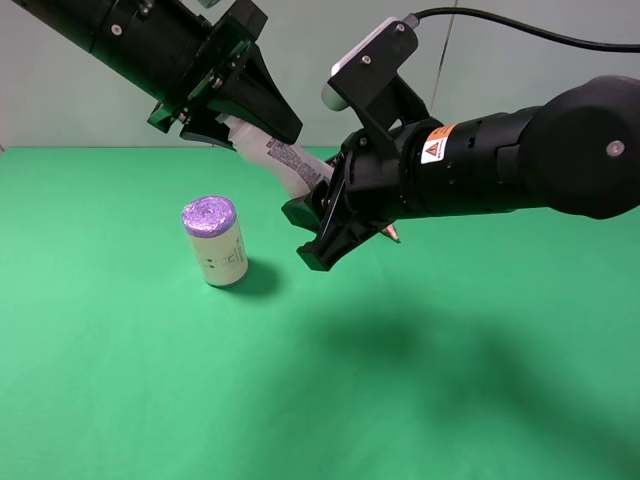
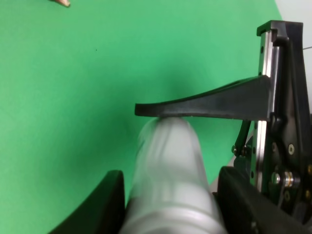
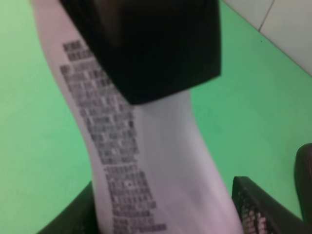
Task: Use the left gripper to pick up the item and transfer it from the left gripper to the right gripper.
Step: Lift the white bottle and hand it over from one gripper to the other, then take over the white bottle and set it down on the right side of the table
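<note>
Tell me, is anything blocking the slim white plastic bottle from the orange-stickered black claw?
Nothing visible. The left gripper holds the slim white plastic bottle aloft, its end between the fingers of the right gripper; the purple-topped cream can stands aside.

Setting type: a robot test bench in a lab-like room is indicated.
Work surface: a flat table (image 1: pixel 120 400) is covered with a uniform green cloth.
Backdrop: a plain pale wall (image 1: pixel 60 100) is seen behind the table's far edge.
Surround: pale tiling (image 3: pixel 282 29) with dark seams is seen beyond the green edge in the right wrist view.
Equipment: 2 black robot arms, left arm (image 1: pixel 120 35) and right arm (image 1: pixel 520 160), are held above the table.
Safety marking: 1 orange-and-white warning sticker (image 1: pixel 434 149) is fixed to the right arm.
Cabling: 1 black cable (image 1: pixel 520 28) is routed from a pale grey block (image 1: pixel 365 60).
Props: 1 cream can (image 1: pixel 215 242) is stood on the cloth; 1 white bottle (image 1: pixel 272 152) is held aloft.
</note>
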